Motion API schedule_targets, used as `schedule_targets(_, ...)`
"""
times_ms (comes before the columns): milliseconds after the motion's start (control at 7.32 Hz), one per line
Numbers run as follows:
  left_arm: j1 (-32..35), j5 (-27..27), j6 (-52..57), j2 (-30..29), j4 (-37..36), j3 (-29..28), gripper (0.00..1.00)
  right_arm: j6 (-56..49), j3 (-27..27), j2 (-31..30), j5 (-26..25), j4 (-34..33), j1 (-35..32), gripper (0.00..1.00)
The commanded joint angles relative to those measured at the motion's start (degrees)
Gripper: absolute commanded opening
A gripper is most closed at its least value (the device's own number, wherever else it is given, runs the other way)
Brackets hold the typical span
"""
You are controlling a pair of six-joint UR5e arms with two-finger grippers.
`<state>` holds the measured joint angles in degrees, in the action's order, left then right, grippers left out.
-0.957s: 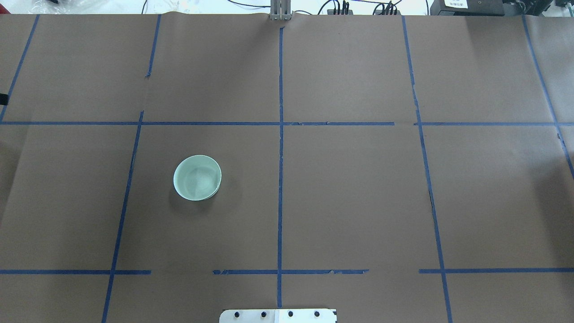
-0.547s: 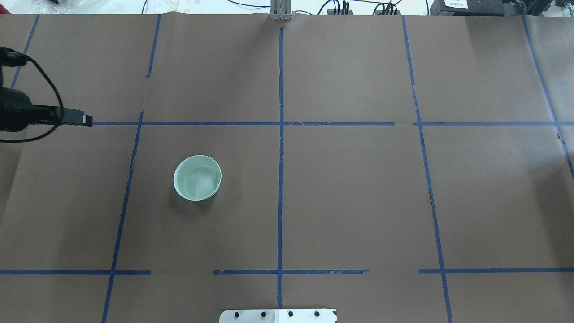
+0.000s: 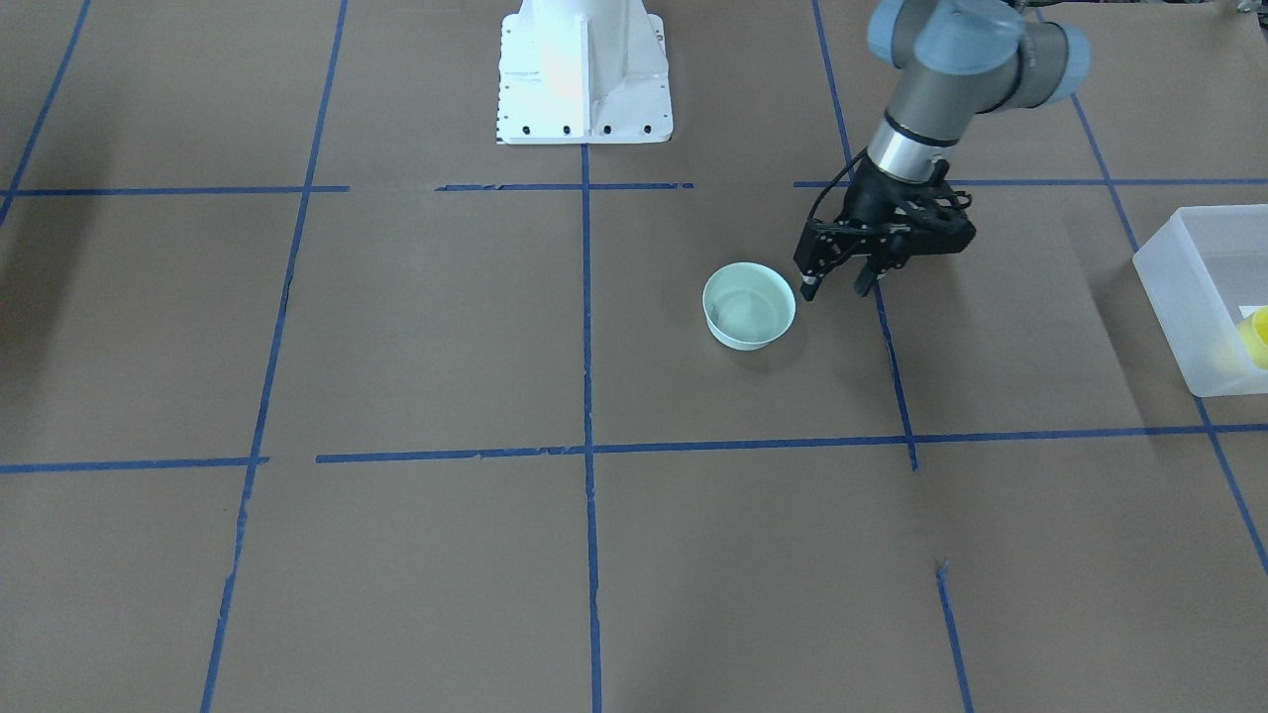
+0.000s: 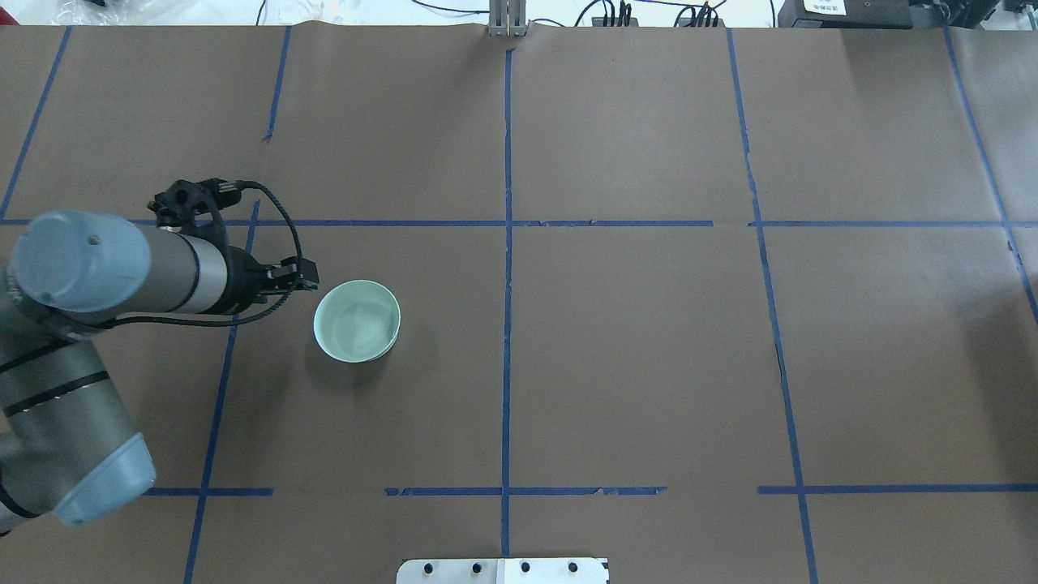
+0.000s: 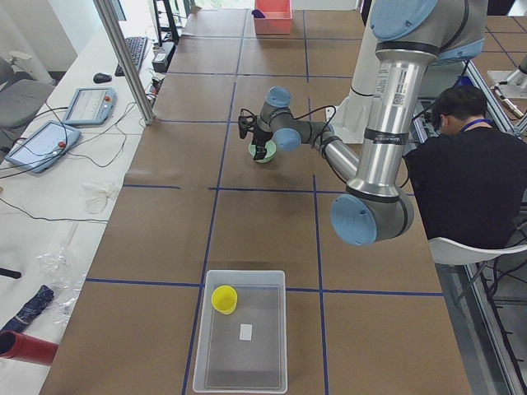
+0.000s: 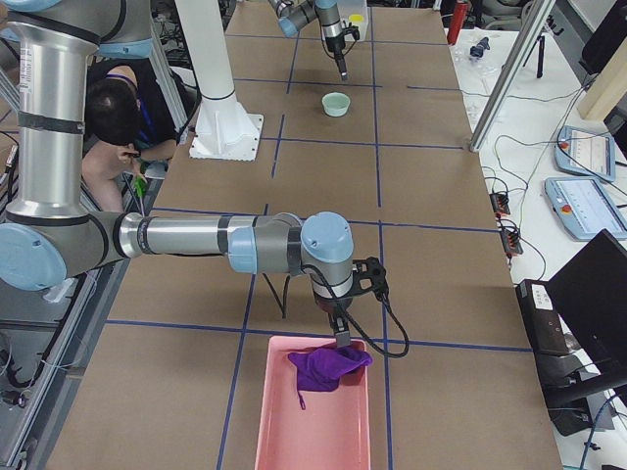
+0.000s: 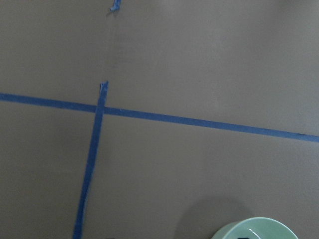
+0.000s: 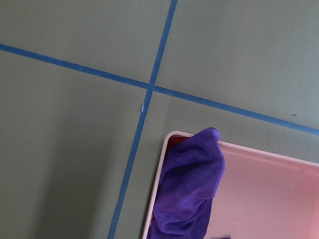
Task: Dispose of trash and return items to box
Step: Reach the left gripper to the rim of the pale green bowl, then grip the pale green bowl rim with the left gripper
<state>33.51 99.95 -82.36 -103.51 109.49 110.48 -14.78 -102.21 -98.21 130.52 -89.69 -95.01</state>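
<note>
The pale mint-green bowl [image 4: 357,321] stands upright and empty on the brown table, left of the centre line; it also shows in the front view [image 3: 749,305] and at the bottom edge of the left wrist view [image 7: 259,230]. My left gripper [image 3: 837,289] hangs just beside the bowl's rim, apart from it, with its jaws open and empty; from overhead [image 4: 304,280] it sits at the bowl's upper left. The frosted white box [image 5: 241,341] stands at the table's left end and holds the yellow cup [image 5: 224,299]. My right gripper [image 6: 340,338] shows only in the side view, with its jaws open and empty.
A pink tray [image 6: 313,411] with a purple cloth [image 8: 192,184] lies at the table's right end, under the right gripper. A seated person [image 5: 469,164] is behind the robot base. Blue tape lines grid the table.
My left arm has come in from the left edge and swung down and right to the bowl's side. The bowl has not moved.
</note>
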Motion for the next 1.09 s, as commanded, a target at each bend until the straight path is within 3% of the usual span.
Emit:
schedule_targets(0, -3.4, -2.3, -3.6, -3.0, -3.8, -3.1, 0.70, 0.0, 0.0, -0.3, 0.1, 0.8, 0.0, 1.00)
schedule_targets(273, -4.0, -2.2, -3.3, -3.1, -3.7, -5.3, 0.64, 0.0, 0.0, -0.5, 0.1, 0.8, 0.0, 1.00)
schedule_targets(547, -4.6, -2.1, -3.2, -3.8, -3.7, -4.9, 0.00, -0.1, 0.0, -0.8, 0.1, 0.8, 0.0, 1.00)
schedule_targets(957, -3.6, -1.9, 1.6, -3.6, -4.2, -2.0, 0.00, -0.1, 0.0, -0.8, 0.1, 0.8, 0.0, 1.00)
